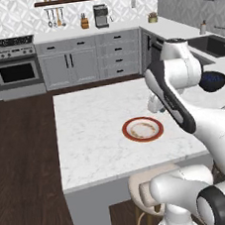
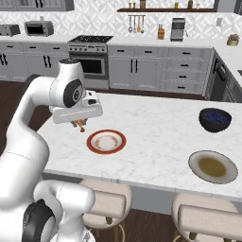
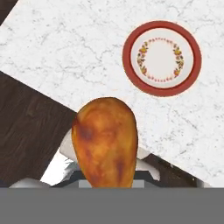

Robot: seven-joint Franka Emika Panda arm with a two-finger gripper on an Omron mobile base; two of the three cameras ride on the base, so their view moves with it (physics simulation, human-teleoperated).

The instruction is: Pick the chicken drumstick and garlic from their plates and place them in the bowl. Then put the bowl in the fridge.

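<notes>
Your end effector [image 2: 80, 124] is clamped on the golden-orange chicken drumstick [image 3: 105, 140], held above the white marble tabletop [image 3: 78, 57] beside the red-rimmed cream plate [image 3: 162, 58].

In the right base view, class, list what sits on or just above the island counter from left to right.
Gripper holding the chicken drumstick → red-rimmed plate → grey-rimmed plate, with the dark blue bowl at about the same position but farther back.
</notes>
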